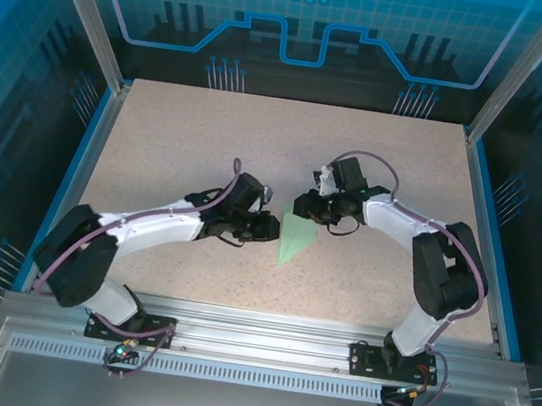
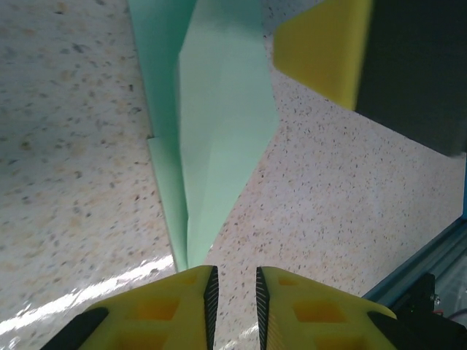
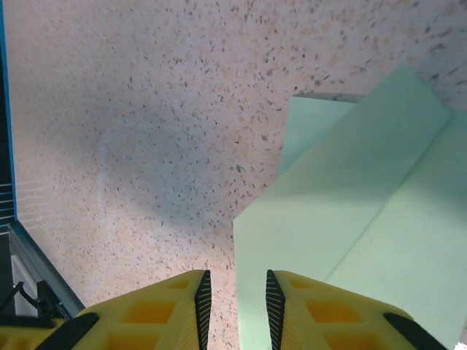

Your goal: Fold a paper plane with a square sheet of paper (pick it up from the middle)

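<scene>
We see the paper plane (image 1: 295, 241) lying flat on the surface (image 1: 179, 140) between both claws, with its pointed end toward the arm bases. The left claw (image 2: 233, 271) is just beside the narrow tip, jaws parted by a slit and empty. The right claw (image 3: 233, 275) is at the wide end, also slightly parted, pinching nothing. Our judgement: it's featherlight, floppy, slides easily and crushes easily. Pinch the layered centre crease mid-length, gently, not the thin wing edges.

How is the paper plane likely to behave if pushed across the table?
The paper plane looks thin, so it is probably very light and would slide easily on the table. Its lengthwise folds likely stiffen it somewhat, though the single-layer edges may flop. Lying flat, it seems unlikely to roll.
</scene>
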Controlling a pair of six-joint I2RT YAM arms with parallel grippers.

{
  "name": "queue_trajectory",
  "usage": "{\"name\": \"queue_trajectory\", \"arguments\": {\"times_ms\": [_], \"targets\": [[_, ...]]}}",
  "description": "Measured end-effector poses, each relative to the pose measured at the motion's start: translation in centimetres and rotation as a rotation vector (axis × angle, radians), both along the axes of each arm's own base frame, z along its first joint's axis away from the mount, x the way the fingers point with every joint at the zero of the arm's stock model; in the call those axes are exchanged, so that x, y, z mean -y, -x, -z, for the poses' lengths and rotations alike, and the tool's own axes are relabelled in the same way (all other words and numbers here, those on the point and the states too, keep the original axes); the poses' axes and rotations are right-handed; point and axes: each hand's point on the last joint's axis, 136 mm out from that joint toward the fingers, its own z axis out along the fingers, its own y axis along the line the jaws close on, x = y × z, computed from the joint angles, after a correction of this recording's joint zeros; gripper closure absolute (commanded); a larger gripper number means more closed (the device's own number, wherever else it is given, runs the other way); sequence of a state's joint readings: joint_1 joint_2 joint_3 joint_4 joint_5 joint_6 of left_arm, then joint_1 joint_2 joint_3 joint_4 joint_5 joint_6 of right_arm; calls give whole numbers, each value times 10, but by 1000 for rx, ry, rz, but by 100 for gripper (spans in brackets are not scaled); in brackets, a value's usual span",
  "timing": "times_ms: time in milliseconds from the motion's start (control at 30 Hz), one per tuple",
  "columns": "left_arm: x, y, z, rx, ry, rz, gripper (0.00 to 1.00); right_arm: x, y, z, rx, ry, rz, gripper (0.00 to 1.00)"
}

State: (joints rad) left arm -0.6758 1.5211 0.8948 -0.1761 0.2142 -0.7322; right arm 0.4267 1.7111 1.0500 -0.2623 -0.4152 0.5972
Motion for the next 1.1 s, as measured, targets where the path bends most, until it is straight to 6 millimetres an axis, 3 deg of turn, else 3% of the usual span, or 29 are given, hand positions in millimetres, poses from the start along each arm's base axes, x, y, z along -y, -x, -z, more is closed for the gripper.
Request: {"name": "queue_trajectory", "arguments": {"times_ms": [233, 500, 1100], "targets": [[23, -16, 25, -59, -3, 30, 78, 29, 19, 17, -47, 51, 59, 65], [37, -33, 43, -75, -32, 51, 82, 44, 44, 45, -143, 91, 96, 59], [24, -26, 82, -141, -135, 53, 85, 40, 44, 57, -189, 45, 161, 56]]}}
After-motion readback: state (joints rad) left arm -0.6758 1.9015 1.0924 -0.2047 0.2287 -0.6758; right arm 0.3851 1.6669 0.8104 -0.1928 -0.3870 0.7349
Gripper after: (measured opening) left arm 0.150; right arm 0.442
